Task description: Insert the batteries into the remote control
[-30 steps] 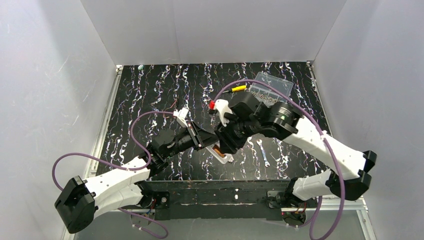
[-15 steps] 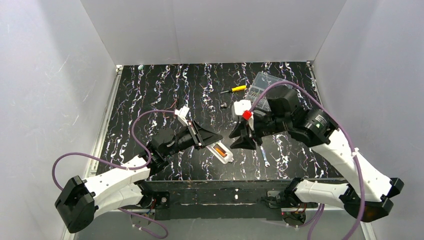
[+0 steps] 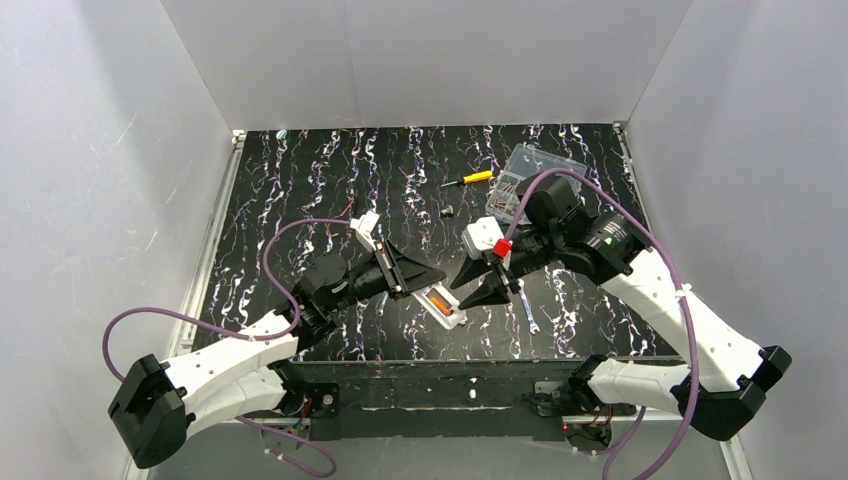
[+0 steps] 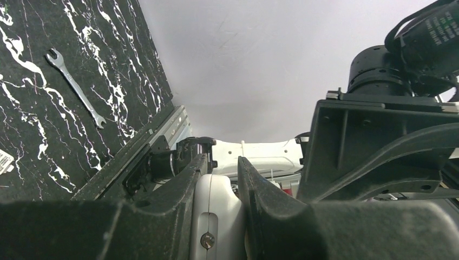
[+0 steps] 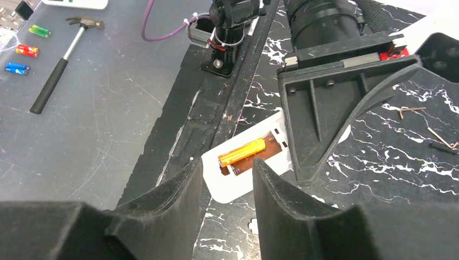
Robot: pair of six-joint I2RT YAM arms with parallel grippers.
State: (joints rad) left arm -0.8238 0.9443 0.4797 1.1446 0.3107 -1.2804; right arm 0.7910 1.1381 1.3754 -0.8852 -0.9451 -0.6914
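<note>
Lying back-up near the front edge of the black marbled table (image 3: 300,200), roughly between the two arm bases, the remote control (image 3: 441,305) has its compartment uncovered. You can see one orange battery (image 5: 242,152) seated along one side of the recess, with the brown floor of the recess showing beside it. Your left gripper (image 3: 418,275) is clamped on one end of the remote; in the left wrist view the white body sits pinched between the two black fingers (image 4: 260,206). Your right gripper (image 5: 227,165) hovers just over the other end, its fingers parted by a narrow gap with nothing held, and the remote shows through that gap. A small wrench (image 3: 527,306) lies on the table just to the right of the right gripper. Toward the back, a yellow-handled screwdriver (image 3: 470,178) lies beside a clear plastic box (image 3: 535,168). Off the table's front edge, the right wrist view shows a hammer (image 5: 59,65) on a grey surface.
</note>
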